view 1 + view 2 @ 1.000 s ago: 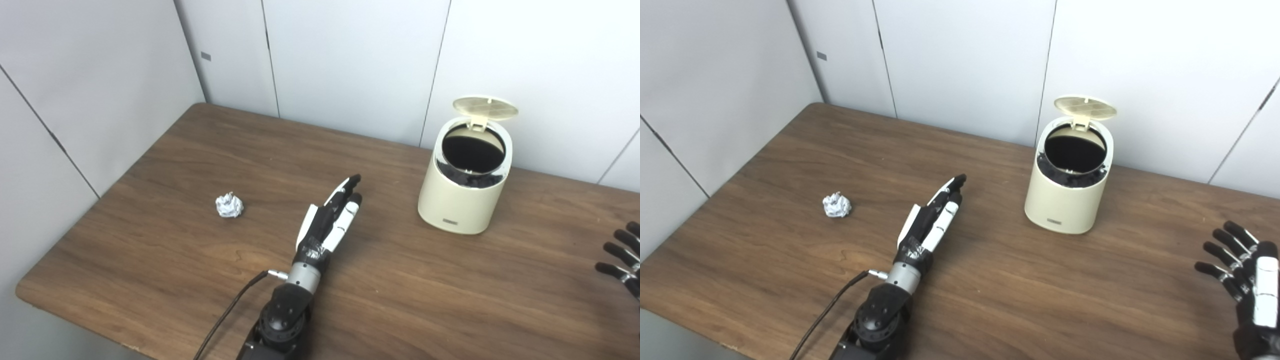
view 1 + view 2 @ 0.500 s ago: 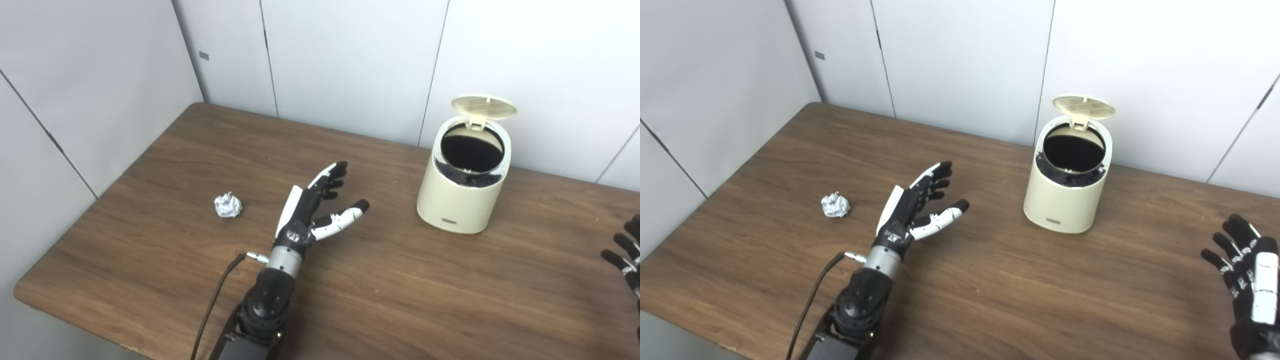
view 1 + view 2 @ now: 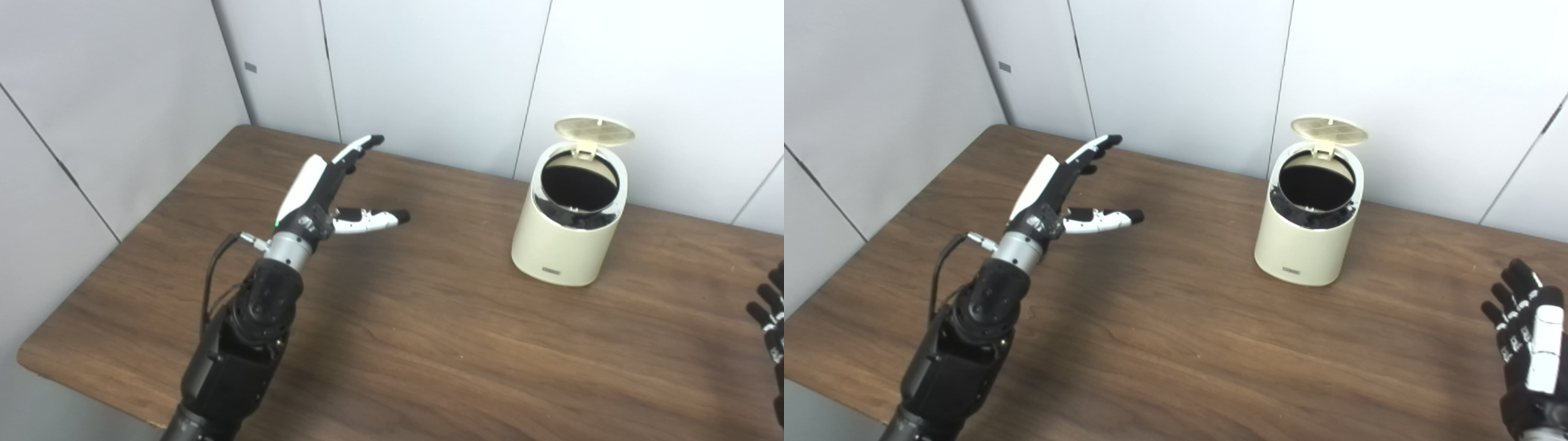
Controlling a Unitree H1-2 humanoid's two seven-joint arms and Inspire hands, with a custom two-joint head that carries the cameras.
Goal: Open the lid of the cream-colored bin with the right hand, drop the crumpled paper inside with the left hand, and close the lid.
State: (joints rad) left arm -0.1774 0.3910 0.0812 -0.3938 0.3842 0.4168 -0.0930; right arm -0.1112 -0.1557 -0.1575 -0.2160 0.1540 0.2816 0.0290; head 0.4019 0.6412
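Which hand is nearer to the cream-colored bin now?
Hard to call; perhaps the left. The left hand, open, is raised above the table to the left of the cream-colored bin. The right hand, open, waits at its near right by the picture's edge.

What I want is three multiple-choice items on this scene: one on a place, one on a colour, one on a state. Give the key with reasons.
1. Where does the bin stand on the table?
A. front left corner
B. far right, near the wall
C. at the front edge

2. What colour is the bin's body?
A. blue
B. red
C. cream

3. How is the lid?
A. raised open
B. shut
C. lying on the table

Key: 1 B, as the bin stands at the back right, close to the wall. 2 C, as its side is plainly cream. 3 A, as the lid stands up at its hinge and the dark opening shows.
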